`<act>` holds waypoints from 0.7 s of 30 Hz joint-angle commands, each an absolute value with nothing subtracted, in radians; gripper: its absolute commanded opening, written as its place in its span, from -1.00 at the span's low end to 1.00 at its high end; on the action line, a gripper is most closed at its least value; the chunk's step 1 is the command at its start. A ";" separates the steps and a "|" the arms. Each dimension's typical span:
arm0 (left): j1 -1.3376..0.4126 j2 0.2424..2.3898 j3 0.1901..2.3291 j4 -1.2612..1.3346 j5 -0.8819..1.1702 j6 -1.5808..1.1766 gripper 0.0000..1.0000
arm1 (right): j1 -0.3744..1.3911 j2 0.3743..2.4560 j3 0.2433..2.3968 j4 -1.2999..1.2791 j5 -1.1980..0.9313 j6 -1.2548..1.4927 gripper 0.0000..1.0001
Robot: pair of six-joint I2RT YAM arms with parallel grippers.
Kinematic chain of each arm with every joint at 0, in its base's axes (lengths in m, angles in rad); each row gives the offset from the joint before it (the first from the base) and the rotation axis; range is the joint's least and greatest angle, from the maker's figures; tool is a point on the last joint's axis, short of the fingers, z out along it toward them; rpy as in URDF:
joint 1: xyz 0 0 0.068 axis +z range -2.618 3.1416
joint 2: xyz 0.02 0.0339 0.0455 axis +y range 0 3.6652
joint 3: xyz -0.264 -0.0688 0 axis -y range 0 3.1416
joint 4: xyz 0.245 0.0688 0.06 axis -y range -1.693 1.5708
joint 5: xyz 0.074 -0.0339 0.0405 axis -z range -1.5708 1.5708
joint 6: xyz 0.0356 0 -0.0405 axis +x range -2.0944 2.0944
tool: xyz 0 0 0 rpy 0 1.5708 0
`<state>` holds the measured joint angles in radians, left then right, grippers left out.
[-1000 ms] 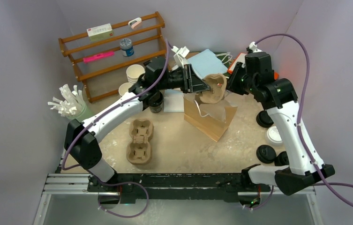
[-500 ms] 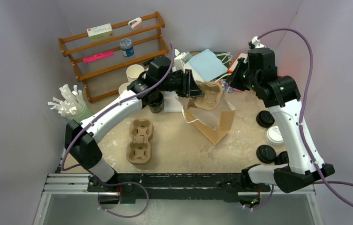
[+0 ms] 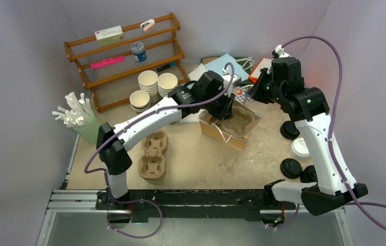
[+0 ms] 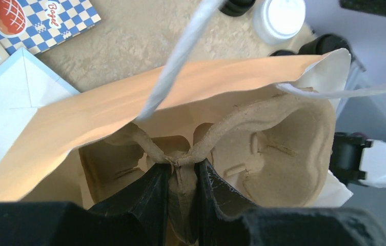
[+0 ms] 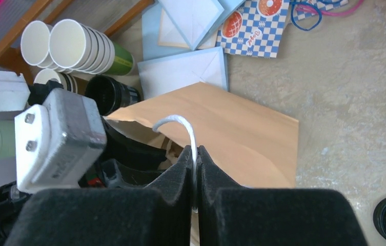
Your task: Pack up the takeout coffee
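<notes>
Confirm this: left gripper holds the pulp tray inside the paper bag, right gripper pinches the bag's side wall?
No: the right gripper pinches the white handle of the paper bag, not its side wall; the right wrist view shows it. The rest is right.

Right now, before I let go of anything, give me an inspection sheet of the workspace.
Surface: beige speckled table; no spill seen.
Job's things: paper bag open, pulp cup tray inside it; no cup seen in the bag. Three black lids and a white lid right of the bag; whether cups stand beneath cannot be told.
Clutter: second pulp tray, stacked paper cups, black cup, blue envelopes, bagel-print paper.
Grippers: left gripper shut on the tray's centre ridge; right gripper shut on the bag's white handle.
Cables: purple cable arcs above the right arm.
Surroundings: wooden rack far left; plain walls.
</notes>
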<state>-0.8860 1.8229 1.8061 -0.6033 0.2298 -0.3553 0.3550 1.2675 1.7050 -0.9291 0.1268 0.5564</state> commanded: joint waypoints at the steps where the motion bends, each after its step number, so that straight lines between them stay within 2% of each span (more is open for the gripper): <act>1: -0.940 1.880 1.918 -0.743 0.081 -0.230 -0.59 | 0.350 1.224 1.665 -0.916 0.110 0.551 -0.90; 9: -1.001 1.975 1.981 -0.804 -0.034 -0.201 -0.60 | 0.349 1.156 1.541 -0.874 0.093 0.587 -0.87; 13: -0.997 1.942 1.961 -0.801 -0.103 -0.234 -0.60 | 0.347 1.183 1.603 -0.907 0.129 0.574 -0.87; 17: -0.929 1.852 1.846 -0.698 -0.011 -0.311 -0.60 | 0.343 1.218 1.684 -0.940 0.161 0.547 -0.87; 21: -0.917 1.841 1.819 -0.707 -0.030 -0.305 -0.58 | 0.342 1.237 1.741 -0.959 0.136 0.543 -0.88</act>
